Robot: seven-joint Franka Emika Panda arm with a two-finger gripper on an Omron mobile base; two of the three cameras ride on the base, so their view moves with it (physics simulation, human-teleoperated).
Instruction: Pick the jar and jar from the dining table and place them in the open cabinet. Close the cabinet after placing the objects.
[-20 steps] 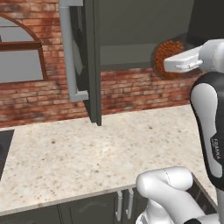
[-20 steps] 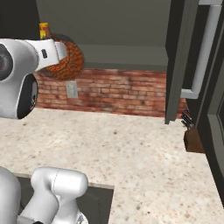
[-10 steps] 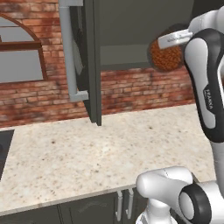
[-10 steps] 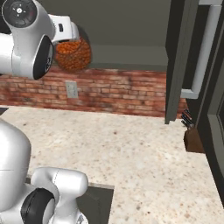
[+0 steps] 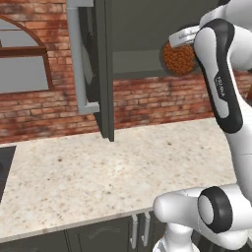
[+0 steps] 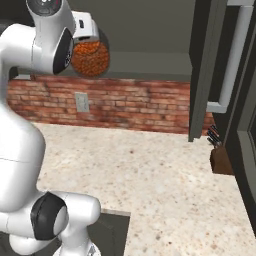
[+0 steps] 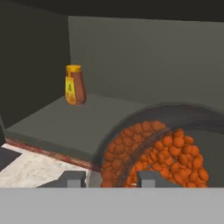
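Observation:
A clear glass jar (image 5: 179, 59) (image 6: 90, 57) full of orange-red grains hangs high in the air at the front edge of the open cabinet's (image 5: 142, 29) (image 6: 145, 30) lower shelf. My gripper (image 5: 181, 44) (image 6: 86, 37) is shut on the jar from above. In the hand view the jar (image 7: 153, 153) lies between my gripper's (image 7: 111, 179) two dark tips, with the cabinet shelf (image 7: 57, 127) just beyond. Both cabinet doors (image 5: 93, 69) (image 6: 205, 65) stand open. The dining table is out of view.
A brown squeeze bottle with a yellow cap (image 7: 75, 85) stands at the back left of the shelf. Below lies a beige speckled counter (image 5: 98, 172) (image 6: 150, 180) against a brick wall. A knife block (image 6: 220, 160) sits on its right end.
My arm has swung up and in, carrying the jar closer to the cabinet opening. The cabinet doors have not moved.

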